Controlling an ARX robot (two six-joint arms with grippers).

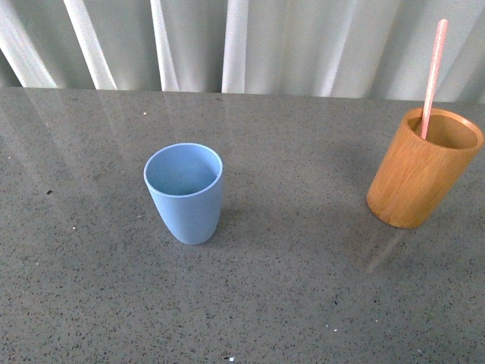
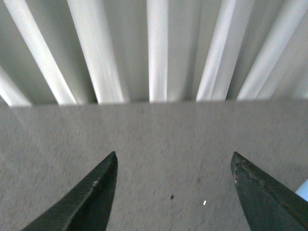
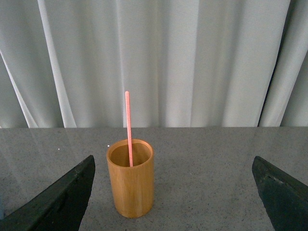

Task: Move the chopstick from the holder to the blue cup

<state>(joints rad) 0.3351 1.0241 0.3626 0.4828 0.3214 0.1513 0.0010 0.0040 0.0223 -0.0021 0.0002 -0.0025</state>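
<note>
The blue cup (image 1: 185, 191) stands upright and empty left of the table's middle. At the right stands the orange-brown holder (image 1: 423, 167) with one pale-pink chopstick (image 1: 433, 77) leaning inside it. In the right wrist view the holder (image 3: 131, 178) and chopstick (image 3: 128, 127) sit ahead, nearer one finger; my right gripper (image 3: 173, 168) is open and well short of them. My left gripper (image 2: 174, 161) is open over bare tabletop, with a sliver of the blue cup (image 2: 303, 190) at the frame edge. Neither arm shows in the front view.
A grey speckled tabletop (image 1: 303, 288) carries both containers. White pleated curtains (image 1: 242, 45) hang behind the table's far edge. A few small specks lie on the surface.
</note>
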